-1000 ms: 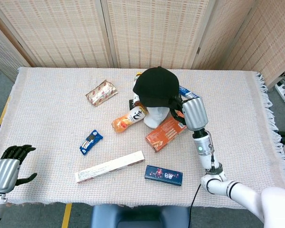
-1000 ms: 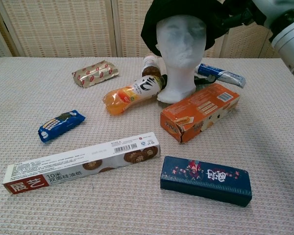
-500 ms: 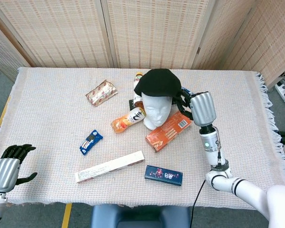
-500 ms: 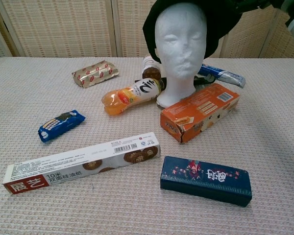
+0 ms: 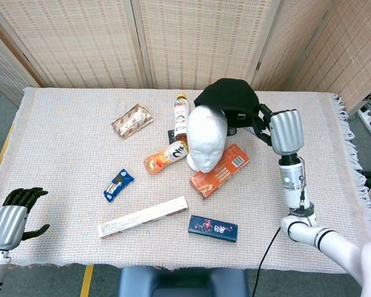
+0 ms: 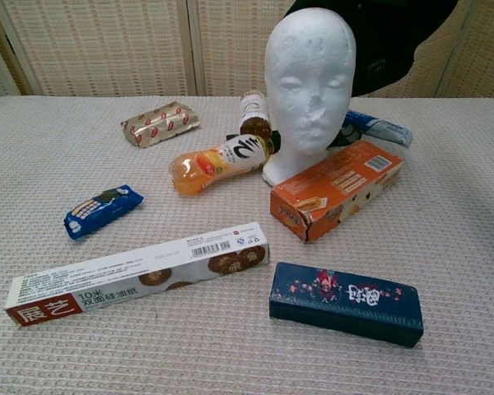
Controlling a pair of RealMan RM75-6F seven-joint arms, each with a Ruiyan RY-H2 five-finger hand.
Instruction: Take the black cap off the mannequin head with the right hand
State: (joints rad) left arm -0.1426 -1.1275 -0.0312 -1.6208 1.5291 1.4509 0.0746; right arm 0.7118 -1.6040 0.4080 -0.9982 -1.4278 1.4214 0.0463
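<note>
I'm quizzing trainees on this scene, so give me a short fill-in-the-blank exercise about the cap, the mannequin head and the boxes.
1. The black cap is held by the robot's ____ hand.
2. The top of the white mannequin head is now ____.
3. The box leaning against the mannequin's base is ____ in colour.
4. The orange drink bottle is lying on its ____.

Missing words: right; bare; orange; side
</note>
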